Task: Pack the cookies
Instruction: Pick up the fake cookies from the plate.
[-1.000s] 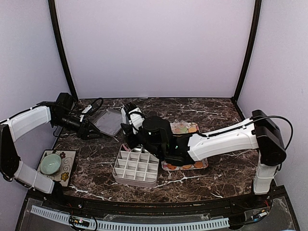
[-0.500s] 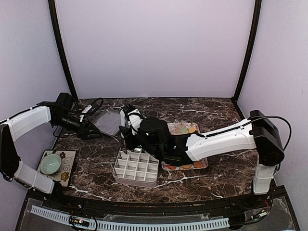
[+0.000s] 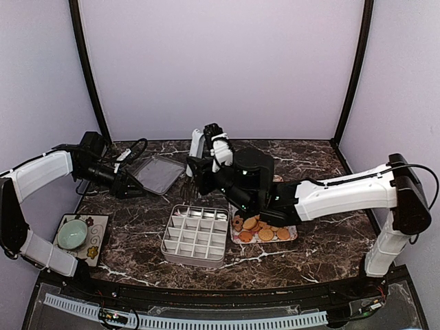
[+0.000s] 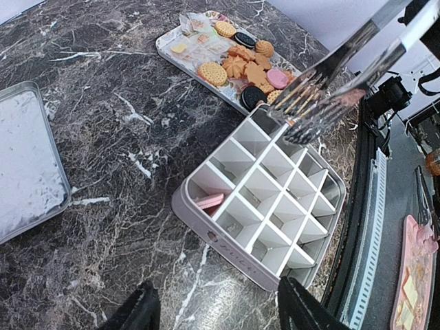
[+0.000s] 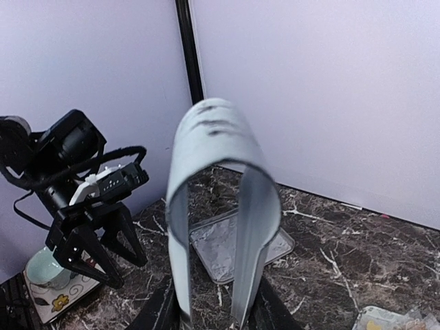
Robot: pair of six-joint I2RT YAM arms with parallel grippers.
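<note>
The cookies (image 4: pixel 237 58) lie on a flower-patterned tray (image 3: pixel 237 240) to the right of a white grid box (image 3: pixel 194 236); most are golden, with some black ones and a pink one. One pink cookie (image 4: pixel 210 201) lies in the far-left cell of the box (image 4: pixel 265 199). My right gripper (image 3: pixel 210 172) is shut on metal tongs (image 5: pixel 220 179), whose empty tips (image 4: pixel 309 103) hang over the box's far edge. My left gripper (image 4: pixel 216 317) hovers open and empty at the table's left, its fingers (image 4: pixel 141 309) wide apart.
A grey tray (image 3: pixel 157 173) lies at the back left beside my left gripper (image 3: pixel 134 187). A green bowl (image 3: pixel 71 234) sits on a flowered mat at the front left. The black frame posts stand at the back corners.
My right arm has swung up and to the right, taking the tongs off the box's far left corner and uncovering the cookies on the tray. The left arm has not moved.
</note>
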